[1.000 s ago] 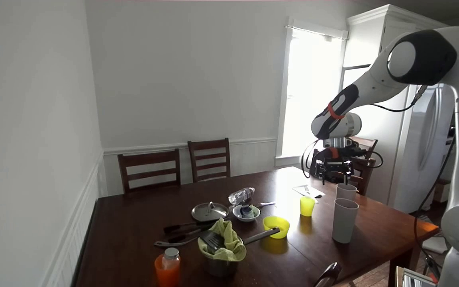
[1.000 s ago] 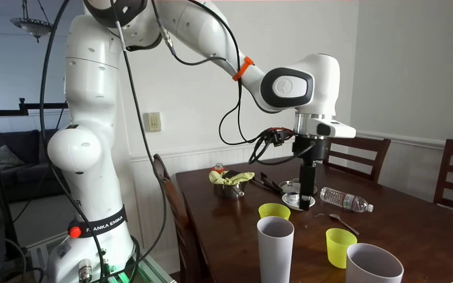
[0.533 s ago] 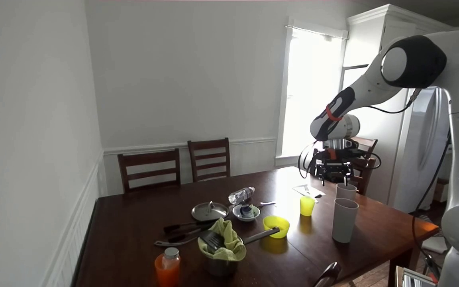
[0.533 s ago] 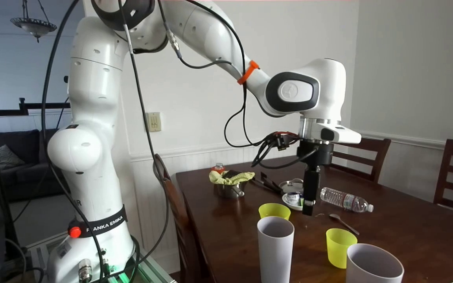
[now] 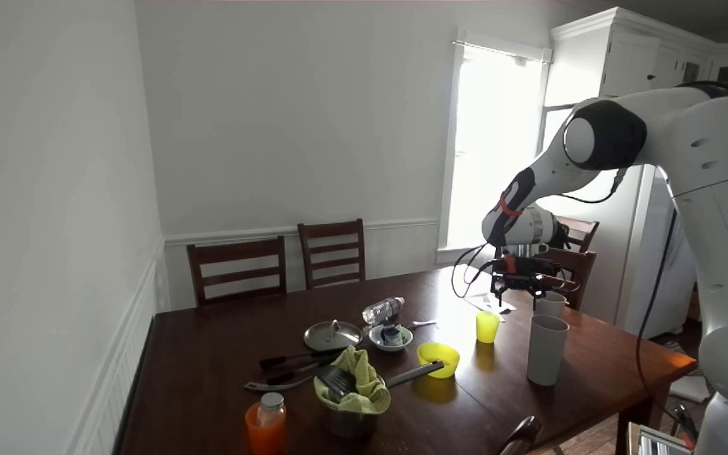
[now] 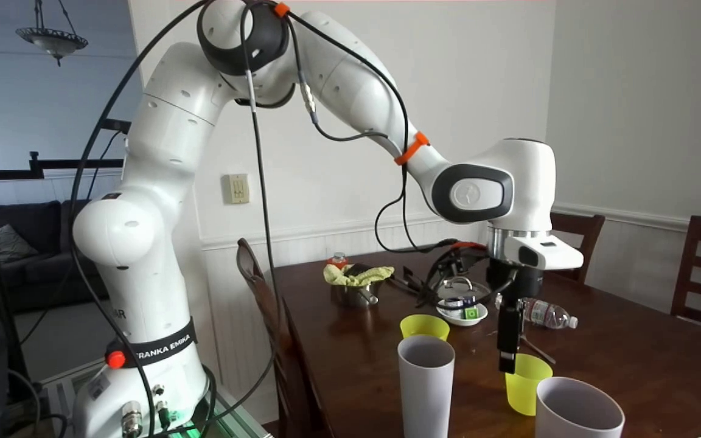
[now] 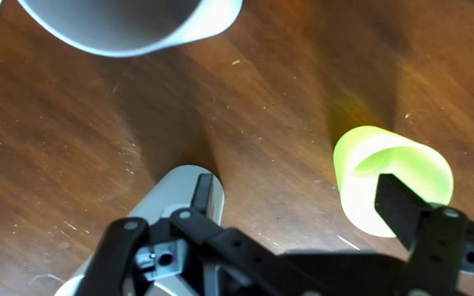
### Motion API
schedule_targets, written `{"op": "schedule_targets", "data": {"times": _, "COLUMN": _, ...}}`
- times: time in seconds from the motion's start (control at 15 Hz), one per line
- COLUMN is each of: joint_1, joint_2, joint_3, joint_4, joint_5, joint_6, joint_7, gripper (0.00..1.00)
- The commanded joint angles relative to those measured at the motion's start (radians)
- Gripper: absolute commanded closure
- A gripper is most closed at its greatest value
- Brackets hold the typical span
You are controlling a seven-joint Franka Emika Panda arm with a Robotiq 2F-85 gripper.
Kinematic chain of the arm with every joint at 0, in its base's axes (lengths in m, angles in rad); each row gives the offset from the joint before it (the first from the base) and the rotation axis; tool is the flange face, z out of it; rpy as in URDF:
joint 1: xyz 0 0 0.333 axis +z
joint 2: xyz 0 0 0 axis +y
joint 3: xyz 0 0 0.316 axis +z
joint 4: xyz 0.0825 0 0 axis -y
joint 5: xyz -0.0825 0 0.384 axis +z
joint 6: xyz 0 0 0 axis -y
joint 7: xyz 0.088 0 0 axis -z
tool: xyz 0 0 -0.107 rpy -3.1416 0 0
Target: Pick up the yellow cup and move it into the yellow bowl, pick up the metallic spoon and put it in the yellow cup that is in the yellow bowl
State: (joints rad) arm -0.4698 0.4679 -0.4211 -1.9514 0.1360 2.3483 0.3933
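Newly lowered: black two-finger gripper (image 7: 296, 189), spread wide, empty. Presumed step: reaching small yellow-green plastic cup (image 5: 486, 327). Next: centre above; clearance unclear.

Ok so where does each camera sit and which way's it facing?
In an exterior view: nearer the pot, looking across the table toward wall and window; arm at picture right.
In an exterior view: nearer the gray cups, looking toward the pot; arm and base show.
Wrist view: on the arm, looking down at the yellow cup; open gripper at the bottom.
In both exterior views: yellow cup, yellow bowl.
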Motion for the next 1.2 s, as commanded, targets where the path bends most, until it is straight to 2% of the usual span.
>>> {"op": "schedule_targets", "data": {"times": 0.0, "joint_1": -0.031, "joint_2": 0.093, "joint_3": 0.030, "joint_4": 0.081, "joint_5": 0.068, "joint_6": 0.045, "joint_7": -0.044, "gripper": 0.00}}
{"op": "schedule_targets", "data": {"times": 0.4, "joint_1": -0.069, "joint_2": 0.183, "joint_3": 0.075, "joint_4": 0.167, "joint_5": 0.127, "joint_6": 0.041, "joint_7": -0.095, "gripper": 0.01}}
{"op": "schedule_targets", "data": {"times": 0.47, "joint_1": -0.077, "joint_2": 0.196, "joint_3": 0.082, "joint_4": 0.183, "joint_5": 0.137, "joint_6": 0.037, "joint_7": -0.106, "gripper": 0.17}}
{"op": "schedule_targets", "data": {"times": 0.53, "joint_1": -0.085, "joint_2": 0.204, "joint_3": 0.090, "joint_4": 0.193, "joint_5": 0.150, "joint_6": 0.029, "joint_7": -0.112, "gripper": 0.27}}
{"op": "schedule_targets", "data": {"times": 1.13, "joint_1": -0.148, "joint_2": 0.239, "joint_3": 0.162, "joint_4": 0.258, "joint_5": 0.226, "joint_6": -0.032, "joint_7": -0.195, "gripper": 0.92}}
